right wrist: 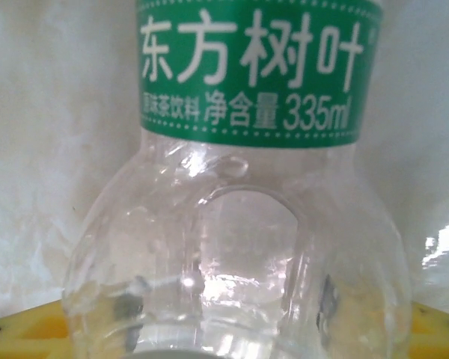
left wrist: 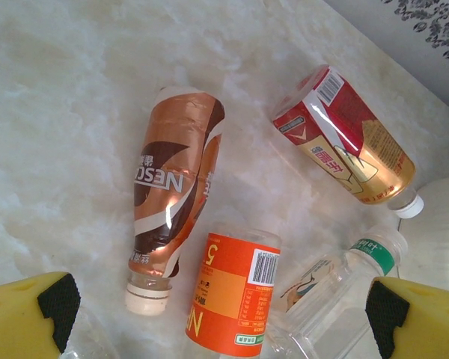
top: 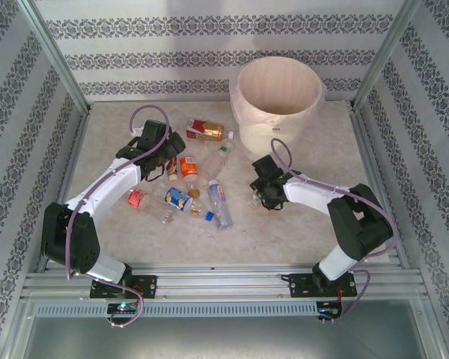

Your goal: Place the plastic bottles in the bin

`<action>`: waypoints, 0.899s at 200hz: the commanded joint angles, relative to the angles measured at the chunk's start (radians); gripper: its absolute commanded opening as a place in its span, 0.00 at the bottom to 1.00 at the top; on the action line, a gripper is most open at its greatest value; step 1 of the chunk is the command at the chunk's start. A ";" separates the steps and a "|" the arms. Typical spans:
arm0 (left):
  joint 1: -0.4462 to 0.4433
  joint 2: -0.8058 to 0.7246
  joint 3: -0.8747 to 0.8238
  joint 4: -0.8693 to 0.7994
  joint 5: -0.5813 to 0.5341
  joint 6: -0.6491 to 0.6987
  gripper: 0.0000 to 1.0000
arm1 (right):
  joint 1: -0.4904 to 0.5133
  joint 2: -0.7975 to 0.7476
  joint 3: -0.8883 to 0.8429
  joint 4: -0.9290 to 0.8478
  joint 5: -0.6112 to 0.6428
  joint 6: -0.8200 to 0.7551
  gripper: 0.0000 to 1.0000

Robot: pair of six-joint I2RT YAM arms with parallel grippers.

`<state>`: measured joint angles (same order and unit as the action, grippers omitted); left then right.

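The right gripper (top: 259, 193) is closing on a clear green-label bottle (right wrist: 239, 247). Its cap and base are cut off in the right wrist view, and the fingers (right wrist: 22, 340) are mere yellow slivers at the bottom corners. The left gripper (top: 167, 158) hangs released above a brown bottle (left wrist: 176, 202), a red-and-gold bottle (left wrist: 344, 138) and an orange-label bottle (left wrist: 236, 295) cropped at the edge. More plastic bottles (top: 218, 203) lie on the pale marble-look table (top: 322, 149). The bin (top: 299, 131) stands at its far side, before patterned wallpaper (top: 209, 45).
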<state>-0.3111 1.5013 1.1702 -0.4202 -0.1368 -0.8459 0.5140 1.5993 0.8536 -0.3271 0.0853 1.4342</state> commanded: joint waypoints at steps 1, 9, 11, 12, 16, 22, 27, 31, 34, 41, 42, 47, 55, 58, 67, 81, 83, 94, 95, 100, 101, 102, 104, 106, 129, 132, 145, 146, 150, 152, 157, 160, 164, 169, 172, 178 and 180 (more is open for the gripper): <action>0.014 0.022 0.042 -0.008 0.016 -0.007 1.00 | -0.011 -0.067 -0.064 -0.001 0.097 0.002 0.55; 0.016 0.026 0.047 -0.008 0.018 -0.007 1.00 | -0.011 -0.103 -0.085 0.001 0.120 -0.007 0.53; 0.015 0.026 0.048 -0.008 0.019 -0.007 1.00 | -0.011 -0.113 -0.090 0.003 0.125 -0.009 0.52; 0.015 0.026 0.048 -0.008 0.020 -0.007 1.00 | -0.011 -0.117 -0.093 0.004 0.128 -0.011 0.52; 0.016 0.029 0.050 -0.008 0.022 -0.007 1.00 | -0.012 -0.135 -0.104 0.007 0.138 -0.018 0.51; 0.015 0.031 0.053 -0.006 0.023 -0.008 1.00 | -0.014 -0.165 -0.119 0.012 0.152 -0.031 0.49; 0.015 0.033 0.056 -0.006 0.026 -0.009 1.00 | -0.015 -0.191 -0.132 0.020 0.164 -0.046 0.47; 0.015 0.036 0.057 -0.006 0.027 -0.010 1.00 | -0.015 -0.212 -0.144 0.030 0.173 -0.058 0.46; 0.015 0.037 0.057 -0.005 0.029 -0.010 1.00 | -0.016 -0.228 -0.152 0.037 0.182 -0.070 0.46; 0.015 0.042 0.060 -0.003 0.033 -0.013 1.00 | -0.018 -0.266 -0.171 0.053 0.199 -0.093 0.44; 0.015 0.042 0.060 -0.003 0.034 -0.013 1.00 | -0.018 -0.272 -0.173 0.056 0.201 -0.097 0.44; 0.015 0.044 0.061 -0.003 0.036 -0.015 1.00 | -0.020 -0.302 -0.186 0.069 0.213 -0.118 0.42; 0.016 0.048 0.062 0.000 0.043 -0.018 1.00 | -0.024 -0.348 -0.206 0.101 0.221 -0.167 0.42; 0.016 0.049 0.062 0.000 0.044 -0.018 1.00 | -0.026 -0.364 -0.213 0.112 0.222 -0.188 0.41; 0.016 0.050 0.062 0.001 0.048 -0.021 1.00 | -0.036 -0.415 -0.227 0.143 0.218 -0.252 0.40; 0.015 0.050 0.063 0.003 0.053 -0.021 1.00 | -0.058 -0.480 -0.227 0.163 0.212 -0.332 0.37; 0.015 0.050 0.064 0.003 0.054 -0.021 1.00 | -0.063 -0.487 -0.224 0.162 0.210 -0.343 0.36; 0.015 0.049 0.066 0.004 0.056 -0.018 1.00 | -0.089 -0.525 -0.212 0.165 0.189 -0.407 0.35; 0.016 0.049 0.066 0.004 0.057 -0.018 1.00 | -0.092 -0.528 -0.211 0.167 0.184 -0.417 0.35; 0.015 0.047 0.067 0.004 0.058 -0.018 1.00 | -0.105 -0.546 -0.204 0.178 0.170 -0.455 0.35; 0.015 0.047 0.067 0.004 0.058 -0.018 1.00 | -0.108 -0.549 -0.203 0.180 0.168 -0.463 0.35; 0.015 0.047 0.068 0.004 0.058 -0.018 1.00 | -0.110 -0.553 -0.201 0.182 0.166 -0.468 0.35; 0.015 0.047 0.068 0.004 0.059 -0.017 1.00 | -0.114 -0.557 -0.197 0.183 0.164 -0.481 0.34; 0.015 0.047 0.068 0.004 0.059 -0.016 1.00 | -0.121 -0.568 -0.192 0.187 0.161 -0.497 0.34; 0.015 0.042 0.067 0.001 0.057 -0.018 1.00 | -0.167 -0.622 -0.131 0.207 0.163 -0.625 0.29; 0.017 0.041 0.067 0.001 0.057 -0.018 1.00 | -0.172 -0.628 -0.122 0.214 0.168 -0.641 0.29; 0.015 0.038 0.064 0.002 0.058 -0.020 1.00 | -0.196 -0.647 -0.092 0.257 0.174 -0.712 0.29; 0.015 0.038 0.063 0.003 0.057 -0.020 1.00 | -0.198 -0.648 -0.090 0.260 0.174 -0.716 0.29; 0.015 0.037 0.062 0.004 0.058 -0.021 1.00 | -0.207 -0.649 -0.079 0.273 0.172 -0.737 0.30; 0.015 0.037 0.062 0.004 0.058 -0.022 1.00 | -0.211 -0.650 -0.073 0.279 0.171 -0.747 0.30; 0.015 0.036 0.062 0.004 0.059 -0.022 1.00 | -0.222 -0.651 -0.056 0.293 0.165 -0.775 0.30; 0.015 0.035 0.061 0.004 0.059 -0.022 1.00 | -0.228 -0.650 -0.045 0.301 0.162 -0.792 0.30; 0.015 0.033 0.061 0.004 0.061 -0.020 1.00 | -0.235 -0.649 -0.029 0.308 0.159 -0.813 0.30; 0.015 0.031 0.060 0.005 0.063 -0.019 1.00 | -0.244 -0.645 -0.008 0.316 0.155 -0.839 0.30; 0.015 0.030 0.060 0.005 0.063 -0.019 1.00 | -0.248 -0.643 0.005 0.321 0.153 -0.855 0.30; 0.015 0.028 0.059 0.005 0.061 -0.020 1.00 | -0.258 -0.637 0.029 0.333 0.146 -0.884 0.30; 0.015 0.026 0.059 0.006 0.061 -0.020 1.00 | -0.262 -0.633 0.041 0.340 0.141 -0.902 0.30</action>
<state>-0.3054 1.5448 1.2110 -0.4194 -0.0811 -0.8497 0.2852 0.9653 0.7937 -0.0921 0.2424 0.7326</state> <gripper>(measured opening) 0.996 0.555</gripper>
